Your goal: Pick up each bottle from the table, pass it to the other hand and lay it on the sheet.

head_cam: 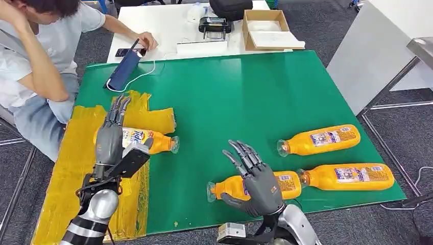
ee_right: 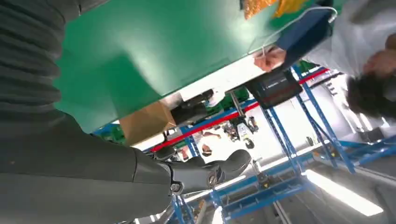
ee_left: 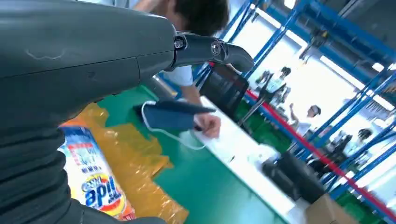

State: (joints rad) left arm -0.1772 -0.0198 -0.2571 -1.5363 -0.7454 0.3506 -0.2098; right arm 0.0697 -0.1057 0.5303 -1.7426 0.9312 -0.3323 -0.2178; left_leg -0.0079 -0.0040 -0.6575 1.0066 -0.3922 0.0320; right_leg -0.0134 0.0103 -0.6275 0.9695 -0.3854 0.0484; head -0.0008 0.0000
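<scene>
Left hand [head_cam: 110, 140] over the bottle [head_cam: 153, 141] on the sheet [head_cam: 76, 153], fingers straight, apparently released. Right hand [head_cam: 255, 178] spread, empty. Could roll off.

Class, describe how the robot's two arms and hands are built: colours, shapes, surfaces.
Both arms are silver metal with rounded joints. The left hand and right hand are dark grey, with slender, darker segmented fingers. A flat black block sits at the left wrist. In the wrist views, each hand has a grey ribbed cover and a grey finger with visible screws.
</scene>
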